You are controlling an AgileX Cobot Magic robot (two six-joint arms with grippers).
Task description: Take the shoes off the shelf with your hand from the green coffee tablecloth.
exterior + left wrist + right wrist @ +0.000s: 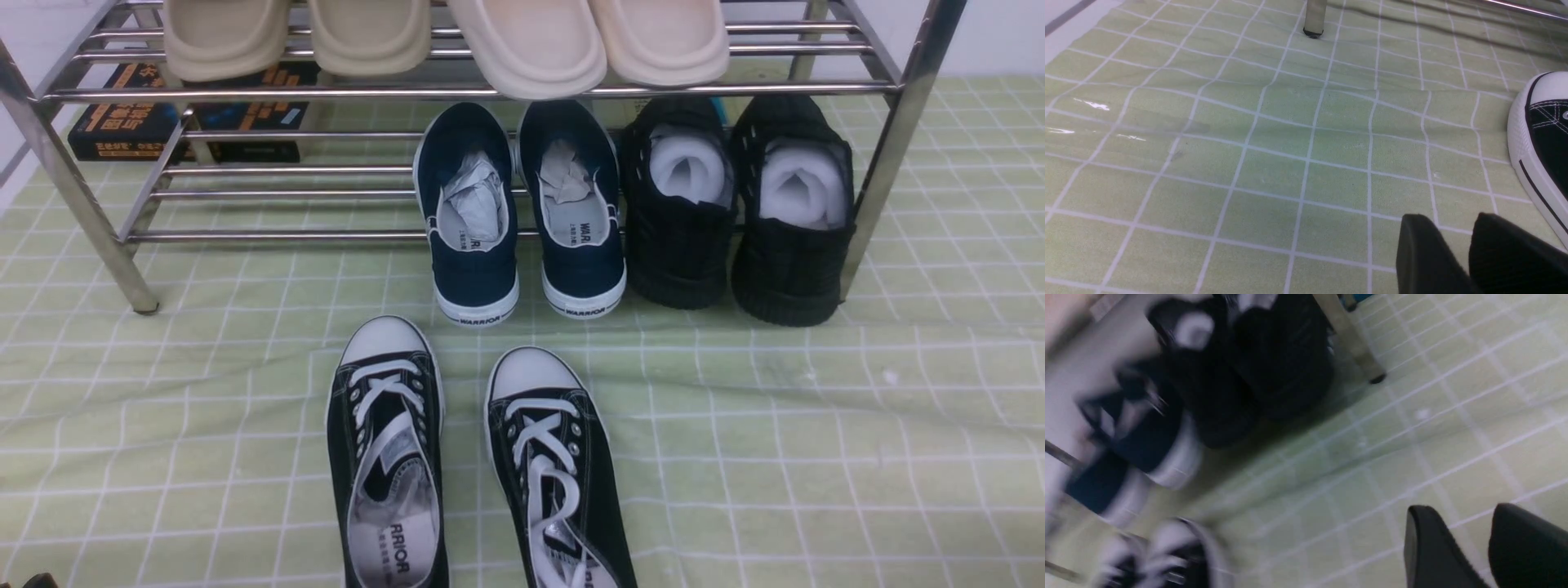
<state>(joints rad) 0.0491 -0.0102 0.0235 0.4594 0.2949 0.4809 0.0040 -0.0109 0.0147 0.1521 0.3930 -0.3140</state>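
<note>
The shoes [735, 212], an all-black knit pair with white stuffing, stand heels outward on the lower tier of the chrome shelf [490, 90], at its right end. The right wrist view is blurred. It shows the shoes [1274, 363] beside a shelf leg [1351, 339], well away from my right gripper [1461, 512]. That gripper is open over the green coffee tablecloth [1412, 449] with nothing between its black fingers. My left gripper [1449, 222] is open by a narrow gap over bare tablecloth [1290, 155] and holds nothing. Only a tip of my left gripper appears in the front view.
Navy white-soled slip-ons [522, 212] stand left of the shoes on the same tier. Black canvas sneakers [473, 465] with white toe caps lie on the cloth in front; one toe [1543, 134] is near my left gripper. Beige slippers [441, 37] sit on the top tier, books [188, 114] behind.
</note>
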